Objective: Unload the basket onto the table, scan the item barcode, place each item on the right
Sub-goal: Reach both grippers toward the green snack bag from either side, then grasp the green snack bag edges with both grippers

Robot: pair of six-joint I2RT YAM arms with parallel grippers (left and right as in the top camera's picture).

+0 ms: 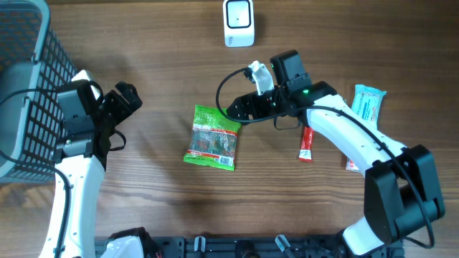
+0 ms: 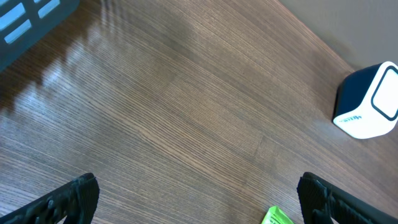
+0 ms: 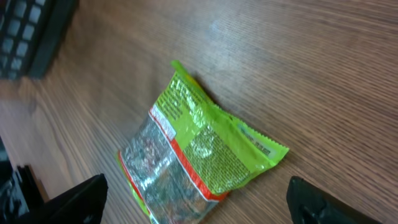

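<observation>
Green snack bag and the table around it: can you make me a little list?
Item: green crinkly plastic snack bag, flat mid-table
Scanner: white boxy barcode scanner, far edge
Right end effector: open, beside the bag, not gripping
Left end effector: open, empty
Basket: grey plastic mesh basket, left side
Others: slim red sachet, light blue packet, right side

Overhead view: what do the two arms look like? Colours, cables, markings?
White link shells, black joint housings on the left arm and right arm. The left gripper and right gripper are black, two-fingered. The right arm also has a looped black cable, a white plug and a green light. No readable markings.
</observation>
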